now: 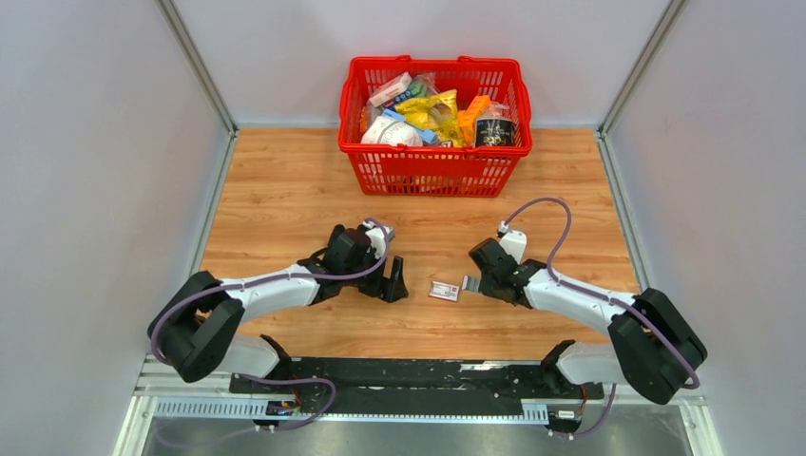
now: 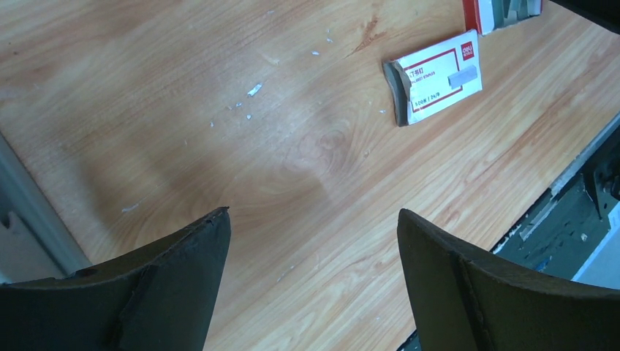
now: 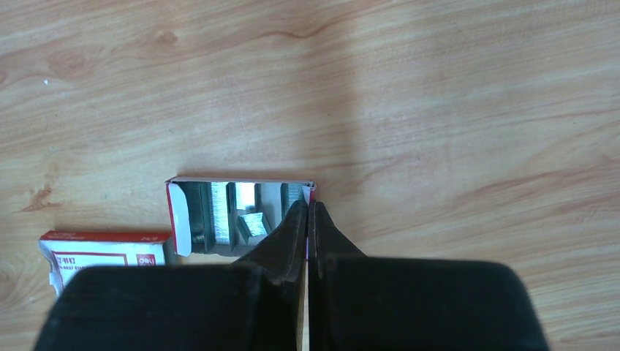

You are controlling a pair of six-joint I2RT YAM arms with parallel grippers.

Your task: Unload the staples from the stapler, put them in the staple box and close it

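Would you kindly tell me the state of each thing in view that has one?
Staple tray: open, staples inside.
Box sleeve: lying flat beside the tray.
Right tool: shut, tips at the tray's edge.
Left tool: open, empty.
Loose staple bits: scattered on the table.
Basket: upright, full of packets.

Table (image 1: 285, 190): orange-brown wood grain with small pale flecks. Basket (image 1: 432, 173): red lattice; contents mixed yellow, white, blue, orange and black. Box sleeve (image 2: 435, 77): white, with red trim and grey print. Box tray (image 3: 178, 212): red and white, holding silvery-grey staples (image 3: 219, 208). Left gripper (image 2: 313, 216) and right gripper (image 3: 308, 208): matte black. Arms (image 1: 570, 296): white and black. Cables (image 1: 561, 214): purple. Walls (image 1: 86, 142): pale grey.
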